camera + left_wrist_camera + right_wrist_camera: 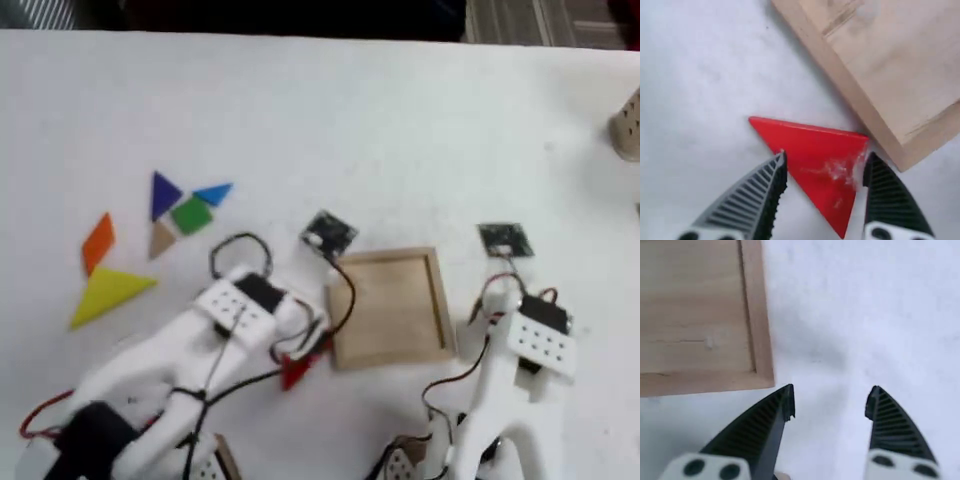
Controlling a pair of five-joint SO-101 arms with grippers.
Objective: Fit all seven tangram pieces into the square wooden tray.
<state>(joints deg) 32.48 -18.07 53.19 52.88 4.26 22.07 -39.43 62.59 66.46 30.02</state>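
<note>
Red triangle (815,167) lies flat on the surface (700,75), one corner just beside the outer wall of the wooden tray (855,100). The fingers of the left gripper (826,162) stand apart on either side of it, gripping nothing. The right gripper (831,401) is likewise spread and empty near a tray corner. Risk: closing fingers may jam the thin piece against the wall instead of lifting it.

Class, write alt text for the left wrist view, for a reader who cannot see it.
A red triangle lies flat on the white table between the open fingers of the left gripper. One of its corners lies close beside the outer rim of the wooden tray.
</note>
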